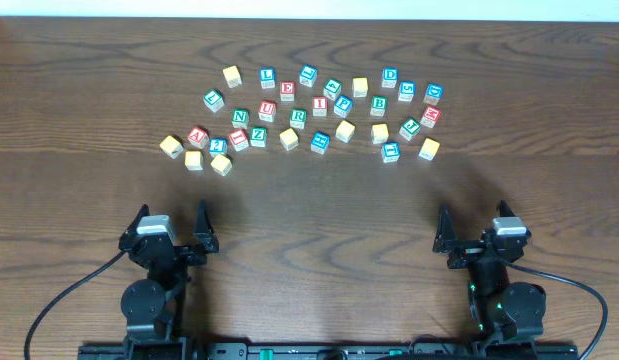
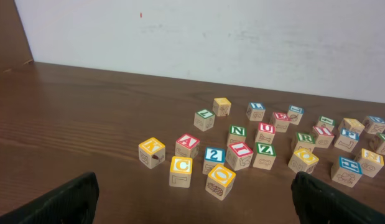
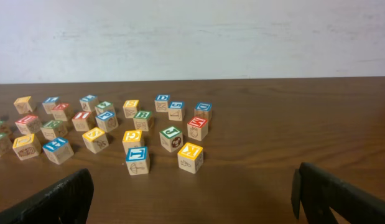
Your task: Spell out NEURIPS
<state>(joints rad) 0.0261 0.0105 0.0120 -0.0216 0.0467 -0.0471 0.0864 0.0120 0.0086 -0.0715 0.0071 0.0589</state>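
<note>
Many small wooden letter cubes lie scattered across the far half of the table. In the overhead view I read green N (image 1: 240, 117), red U (image 1: 266, 112), green R (image 1: 298, 118), red I (image 1: 320, 105), blue P (image 1: 342, 105) and red E (image 1: 287, 91). A yellow-faced cube (image 3: 94, 139) seems to read S. The left wrist view shows N (image 2: 237, 132) and U (image 2: 265, 130). My left gripper (image 1: 172, 218) (image 2: 192, 205) and right gripper (image 1: 474, 215) (image 3: 192, 199) stand open near the front edge, well short of the cubes, holding nothing.
Other cubes mix in: blue L (image 1: 267, 76), green Z (image 1: 258, 136), red A (image 1: 197, 136), blue D (image 1: 390, 76), green B (image 1: 379, 104). Yellow C (image 2: 180, 170) and O (image 2: 221, 180) lie nearest the left gripper. Bare brown table (image 1: 319, 220) separates cubes and grippers.
</note>
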